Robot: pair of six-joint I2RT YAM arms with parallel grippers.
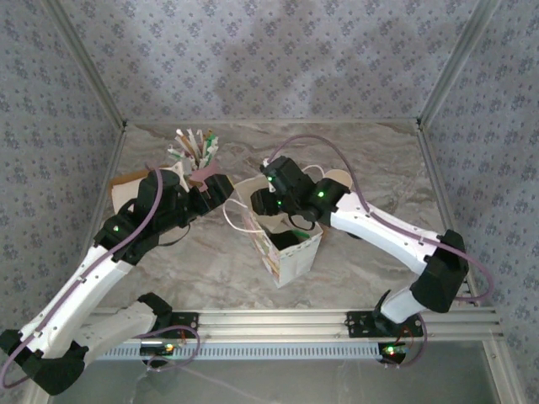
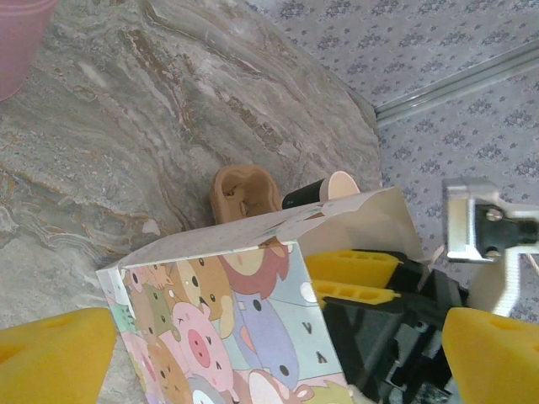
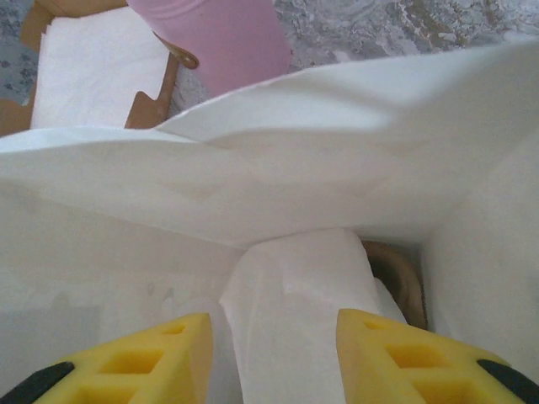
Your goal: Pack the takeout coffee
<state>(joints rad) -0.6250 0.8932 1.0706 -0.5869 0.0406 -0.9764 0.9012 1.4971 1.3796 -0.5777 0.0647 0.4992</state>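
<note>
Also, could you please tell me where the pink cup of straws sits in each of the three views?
Top external: the pink cup of straws stands left of centre, up-left of the paper bag.
Left wrist: cropped in the top-left corner.
Right wrist: at the top edge, beyond the bag's rim.
Shared landmark: the paper bag, present in all three views.
</note>
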